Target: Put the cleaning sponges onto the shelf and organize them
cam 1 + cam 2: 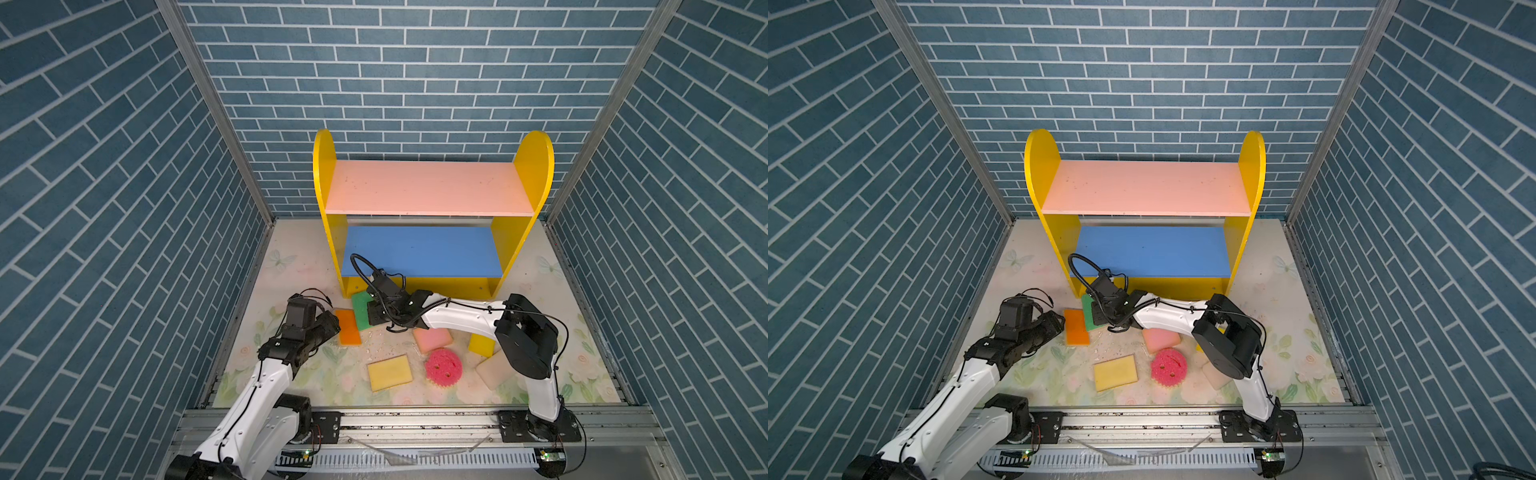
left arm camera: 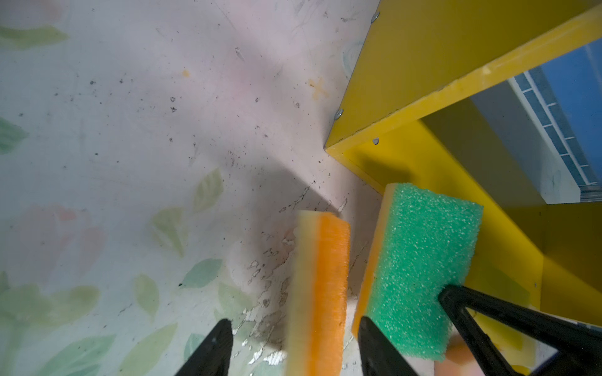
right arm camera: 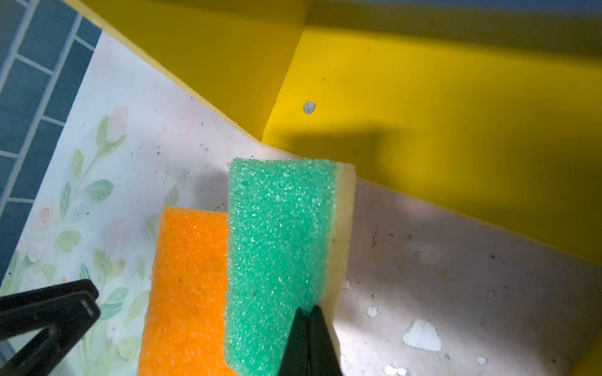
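Note:
The shelf (image 1: 324,174) stands at the back with its pink, blue and yellow boards bare. In front of its left foot lie a green sponge (image 1: 360,308) (image 3: 277,244) and an orange sponge (image 1: 348,328) (image 2: 321,293). My right gripper (image 3: 308,312) reaches across and is shut, its empty fingertips against the green sponge (image 2: 423,260), which sits tilted beside the shelf's base. My left gripper (image 2: 294,322) is open, with a finger on either side of the orange sponge and a gap at each. In both top views the fingertips are hidden under the wrists.
More sponges lie on the floral mat: a pink block (image 1: 432,338), a round pink one (image 1: 443,365), a flat yellow one (image 1: 390,372), a yellow block (image 1: 481,345) and a cream one (image 1: 492,372) partly under the right arm. Blue brick walls enclose three sides.

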You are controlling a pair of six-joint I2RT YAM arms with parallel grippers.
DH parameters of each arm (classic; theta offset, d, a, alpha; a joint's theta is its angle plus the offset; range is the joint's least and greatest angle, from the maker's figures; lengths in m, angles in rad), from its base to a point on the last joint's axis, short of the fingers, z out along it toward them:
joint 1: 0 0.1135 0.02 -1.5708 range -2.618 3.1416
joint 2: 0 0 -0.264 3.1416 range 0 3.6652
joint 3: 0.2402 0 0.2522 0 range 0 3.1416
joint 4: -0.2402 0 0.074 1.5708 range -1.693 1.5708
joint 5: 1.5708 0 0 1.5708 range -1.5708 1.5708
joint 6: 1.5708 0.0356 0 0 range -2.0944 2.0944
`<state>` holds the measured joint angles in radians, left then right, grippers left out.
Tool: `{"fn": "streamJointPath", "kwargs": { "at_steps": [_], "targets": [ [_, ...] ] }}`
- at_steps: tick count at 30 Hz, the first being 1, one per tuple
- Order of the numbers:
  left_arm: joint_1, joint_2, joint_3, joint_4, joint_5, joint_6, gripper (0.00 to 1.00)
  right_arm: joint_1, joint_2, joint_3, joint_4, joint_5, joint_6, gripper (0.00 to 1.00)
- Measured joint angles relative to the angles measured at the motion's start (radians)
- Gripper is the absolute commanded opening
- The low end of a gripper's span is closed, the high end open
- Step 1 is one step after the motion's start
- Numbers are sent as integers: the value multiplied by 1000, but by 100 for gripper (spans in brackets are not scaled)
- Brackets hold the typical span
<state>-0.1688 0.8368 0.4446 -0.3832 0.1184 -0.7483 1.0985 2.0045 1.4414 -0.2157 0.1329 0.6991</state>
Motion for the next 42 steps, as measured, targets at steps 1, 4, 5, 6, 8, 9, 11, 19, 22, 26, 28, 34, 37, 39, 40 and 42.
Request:
{"fn": "streamJointPath", "kwargs": {
  "at_steps": [1, 4, 5, 6, 8, 9, 11, 19, 22, 26, 28, 34, 37, 39, 40, 42],
  "targets": [
    [0, 3, 0, 0, 1, 0, 63, 5, 0, -1, -10, 19, 0, 0],
    [0, 18, 0, 0, 7, 0, 63, 4, -5, -23, -18, 73, 3, 0],
    [0, 21, 0, 0, 10, 0, 63, 2, -8, -37, -16, 88, 3, 0],
    [0, 22, 0, 1, 11, 0, 63, 0, -16, -57, -10, 108, 3, 0],
    [0, 22, 0, 0, 14, 0, 63, 0, -31, -99, 10, 143, 4, 0],
    [0, 22, 0, 0, 15, 0, 63, -2, -40, -123, 29, 161, 4, 0],
    [-2, 22, 0, 1, 18, 0, 63, -4, -51, -164, 76, 193, 7, 0],
    [-8, 11, 0, -3, 22, 0, 63, -4, -44, -187, 249, 287, 2, 0],
    [-8, -16, 0, -13, 21, 0, 63, -4, -8, -170, 288, 311, 2, 7],
    [-8, -53, 0, -27, 17, 0, 63, -4, 22, -169, 306, 325, -1, 33],
    [-8, -61, 0, -31, 13, 0, 63, -4, 24, -169, 307, 329, 4, 44],
    [-9, -37, 0, -30, 14, 0, 63, -4, -10, -200, 313, 318, 7, 30],
    [-9, -21, 0, -29, 14, 0, 63, -5, -64, -233, 302, 262, -13, 4],
    [-9, -19, 0, -26, 13, 0, 63, -5, -97, -237, 290, 201, -28, 0],
    [-9, -19, 0, -26, 13, 0, 63, -5, -108, -237, 285, 174, -35, 0],
    [-9, -19, 0, -25, 13, 0, 63, -4, -127, -239, 266, 111, -44, 0]
  ]
}}
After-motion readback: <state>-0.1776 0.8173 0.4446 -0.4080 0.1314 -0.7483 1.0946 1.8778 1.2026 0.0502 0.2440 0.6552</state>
